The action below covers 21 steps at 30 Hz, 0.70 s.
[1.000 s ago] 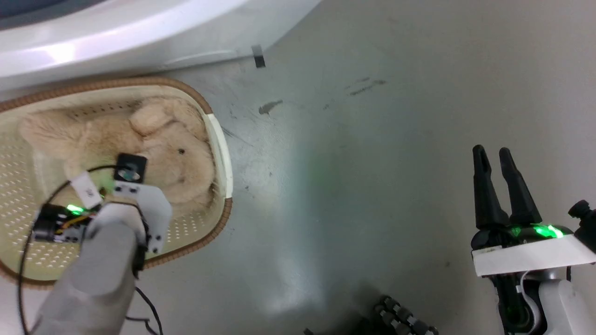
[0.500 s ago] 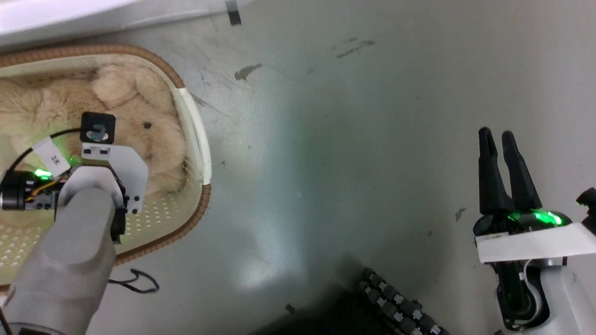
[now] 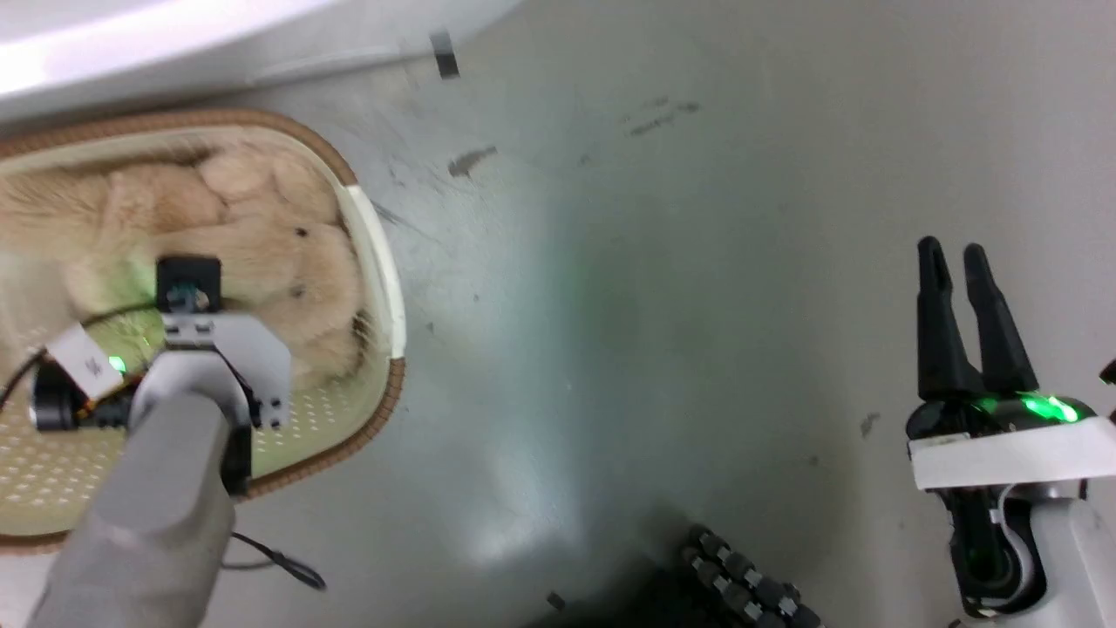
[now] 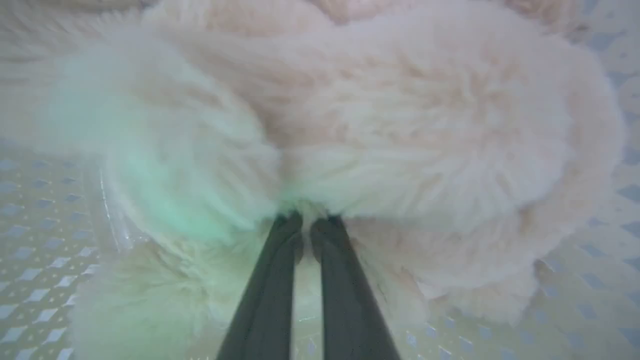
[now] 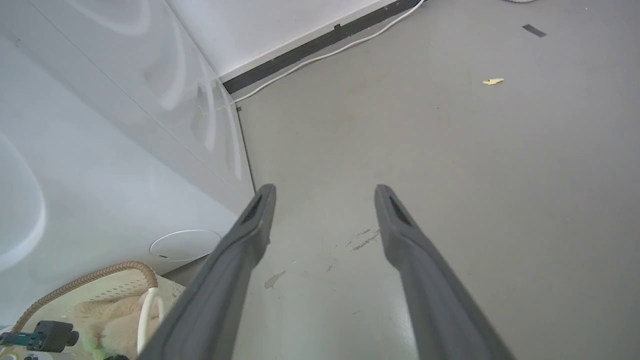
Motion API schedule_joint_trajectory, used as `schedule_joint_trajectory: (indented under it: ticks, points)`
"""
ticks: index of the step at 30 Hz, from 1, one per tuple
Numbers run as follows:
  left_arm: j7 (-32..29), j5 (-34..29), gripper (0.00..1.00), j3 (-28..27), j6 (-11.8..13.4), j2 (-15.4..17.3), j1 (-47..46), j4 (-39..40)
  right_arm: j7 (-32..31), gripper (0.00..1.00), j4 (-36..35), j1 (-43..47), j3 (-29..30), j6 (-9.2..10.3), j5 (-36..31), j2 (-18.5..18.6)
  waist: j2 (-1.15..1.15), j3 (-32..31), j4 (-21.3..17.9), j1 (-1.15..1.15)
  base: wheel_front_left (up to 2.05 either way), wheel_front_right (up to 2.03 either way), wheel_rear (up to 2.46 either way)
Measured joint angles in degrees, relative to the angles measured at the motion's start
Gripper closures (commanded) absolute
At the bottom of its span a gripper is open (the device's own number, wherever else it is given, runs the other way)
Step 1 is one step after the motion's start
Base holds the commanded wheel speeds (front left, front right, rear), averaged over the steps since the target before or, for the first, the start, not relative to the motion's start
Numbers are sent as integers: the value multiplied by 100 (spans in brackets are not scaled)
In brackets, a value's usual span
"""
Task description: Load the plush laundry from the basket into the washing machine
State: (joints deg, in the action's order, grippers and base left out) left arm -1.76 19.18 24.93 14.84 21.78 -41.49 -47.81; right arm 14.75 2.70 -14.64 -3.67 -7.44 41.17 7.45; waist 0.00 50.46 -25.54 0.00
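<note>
Two left fingers (image 4: 270, 295) nipping plush laundry (image 4: 400, 150) in basket (image 3: 380, 262), right fingers (image 5: 240, 250) apart.

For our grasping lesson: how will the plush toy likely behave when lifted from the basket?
Probably floppy: the plush toy bulges softly around the left gripper. Likely light, being mostly fluff. Long fur may slip from that narrow pinch.

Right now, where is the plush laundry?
In the head view's upper left, the plush laundry lies inside the basket, beside the washing machine, with the fingers of the left gripper closed on its fur.
</note>
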Motion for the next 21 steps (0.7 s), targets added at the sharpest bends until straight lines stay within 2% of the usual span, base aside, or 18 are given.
schedule_joint_trajectory:
  ticks: [4, 10, 16, 21]
  points:
    - [534, 121, 100, -7, -119, -189, 243, -80, 0, 0, -10, 171, 159, -1, -176, 54, 0, -400, 133, 0, 0, 0, 0]
    - [1401, 388, 100, -71, -270, -662, 819, -197, 0, 0, -111, 616, 367, -1, -550, 115, 0, -1206, 374, 0, 0, 0, 0]
    - [1603, 446, 100, -78, -498, -969, 1446, -131, 0, 0, -221, 1202, 464, 0, -943, 154, 0, -2154, 665, -1, 0, 0, 0]
    - [1627, 240, 100, -227, -595, -1002, 2148, 800, 0, 0, -294, 1610, 545, 0, -1262, 130, 0, -2976, 908, -1, 0, 0, 0]
